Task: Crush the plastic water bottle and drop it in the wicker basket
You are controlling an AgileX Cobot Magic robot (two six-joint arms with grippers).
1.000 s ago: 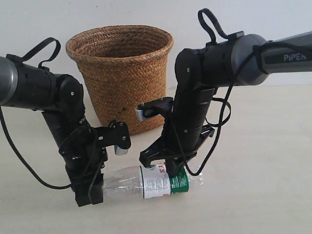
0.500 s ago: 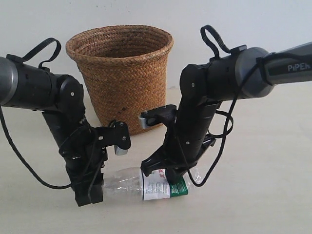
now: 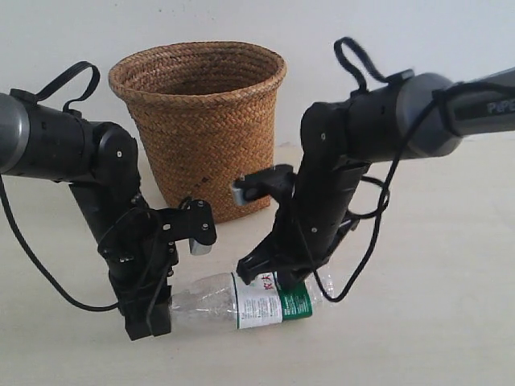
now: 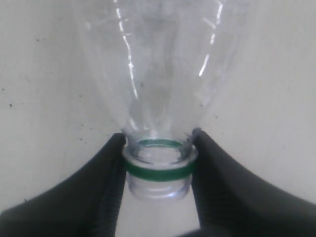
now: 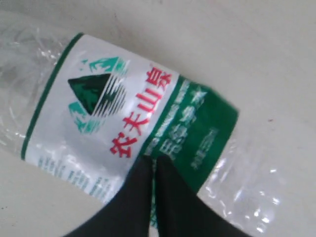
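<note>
A pale table (image 3: 451, 322) fills the lower part of the exterior view. The wicker basket (image 3: 199, 121) is seen upright at upper centre-left. Below it, at lower centre, the plastic water bottle (image 3: 257, 299) is held on its side, neck toward the left; it rests on the table. Its neck is clamped between the fingers of the left gripper (image 4: 158, 148), at the green ring (image 4: 158, 171). The right gripper (image 5: 154, 163) is closed — fingers drawn together, tips pressed onto the label (image 5: 98, 123).
</note>
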